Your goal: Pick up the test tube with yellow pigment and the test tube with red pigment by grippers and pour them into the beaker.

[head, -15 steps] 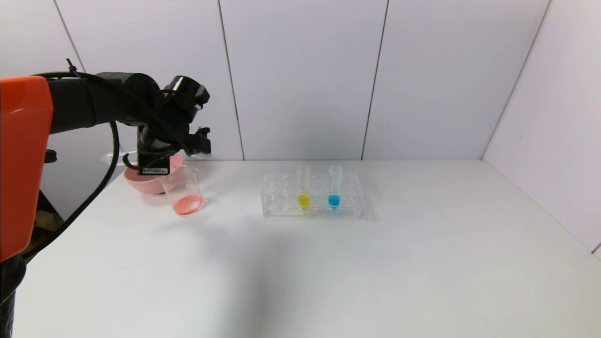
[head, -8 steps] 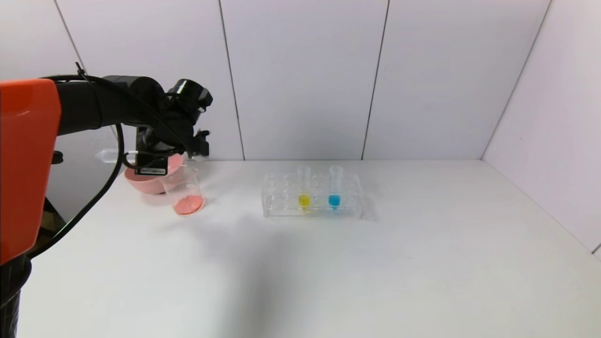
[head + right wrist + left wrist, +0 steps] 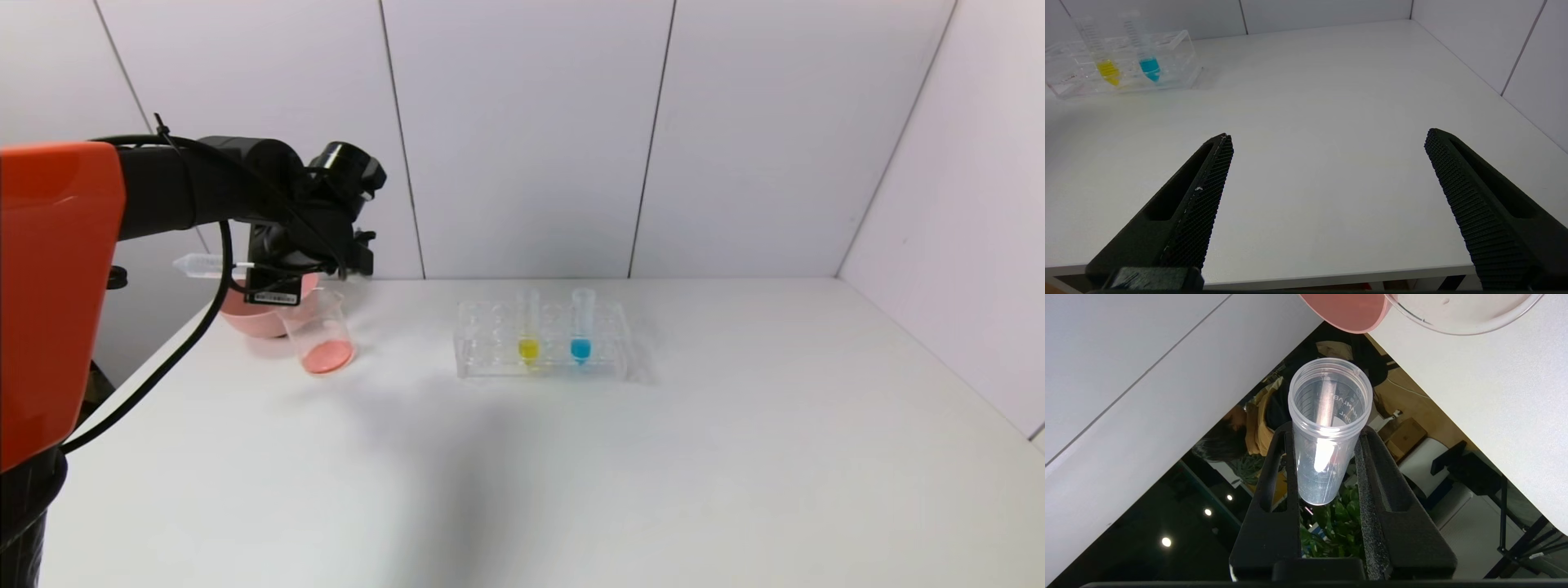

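My left gripper (image 3: 273,273) is shut on a clear test tube (image 3: 200,265) that lies about level above the beaker (image 3: 318,331) and the pink bowl. In the left wrist view the gripper (image 3: 1326,433) holds this tube (image 3: 1327,416) between both pads, and no coloured liquid shows in it. The beaker holds red-orange liquid at its bottom. No tube with red liquid is in view. The test tube with yellow pigment (image 3: 528,327) stands upright in the clear rack (image 3: 490,359); it also shows in the right wrist view (image 3: 1104,61). My right gripper (image 3: 1327,134) is open and empty over the table's front edge.
A pink bowl (image 3: 245,314) stands just behind the beaker at the table's far left. A tube with blue liquid (image 3: 580,327) stands in the rack beside the yellow one. White walls close the back and right. The table's left edge is close to the bowl.
My left arm has shifted a little to the right and up with the tube in it. The tube's closed tip has risen, so it lies more level. Nothing else moved.
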Controlling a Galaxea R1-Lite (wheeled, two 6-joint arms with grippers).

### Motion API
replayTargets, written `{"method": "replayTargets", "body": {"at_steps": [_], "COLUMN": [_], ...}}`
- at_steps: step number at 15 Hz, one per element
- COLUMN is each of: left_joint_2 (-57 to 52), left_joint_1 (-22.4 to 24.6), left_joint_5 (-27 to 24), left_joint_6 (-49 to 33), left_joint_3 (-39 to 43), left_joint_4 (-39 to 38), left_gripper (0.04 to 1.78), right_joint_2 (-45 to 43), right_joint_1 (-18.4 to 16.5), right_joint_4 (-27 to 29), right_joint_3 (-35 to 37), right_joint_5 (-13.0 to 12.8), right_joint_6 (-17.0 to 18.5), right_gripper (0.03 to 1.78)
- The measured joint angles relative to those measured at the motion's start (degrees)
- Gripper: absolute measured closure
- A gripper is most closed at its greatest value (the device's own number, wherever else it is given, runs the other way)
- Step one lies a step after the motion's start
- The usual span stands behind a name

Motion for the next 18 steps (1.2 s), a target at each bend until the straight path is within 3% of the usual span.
{"method": "replayTargets", "body": {"at_steps": [5, 10, 14, 18], "left_joint_2": [-0.89, -6.18, -9.59, -13.96], "left_joint_1": [-0.11, 2.84, 5.72, 8.72], "left_joint_5": [-1.10, -15.87, -35.08, -42.85], "left_joint_6": [-0.54, -6.53, -28.50, -51.33], "left_joint_3": [0.01, 0.06, 1.02, 9.44], "left_joint_4": [-1.84, -3.25, -7.94, -18.33], "left_gripper": [1.39, 1.39, 1.39, 1.39], "right_joint_2": [0.00, 0.00, 0.00, 0.00], "right_joint_1": [0.00, 0.00, 0.00, 0.00], "right_joint_4": [0.00, 0.00, 0.02, 0.00], "right_joint_3": [0.00, 0.00, 0.00, 0.00], "right_joint_5": [0.00, 0.02, 0.00, 0.00], "right_joint_6": [0.02, 0.02, 0.02, 0.02], "right_gripper": [0.10, 0.10, 0.10, 0.10]}}
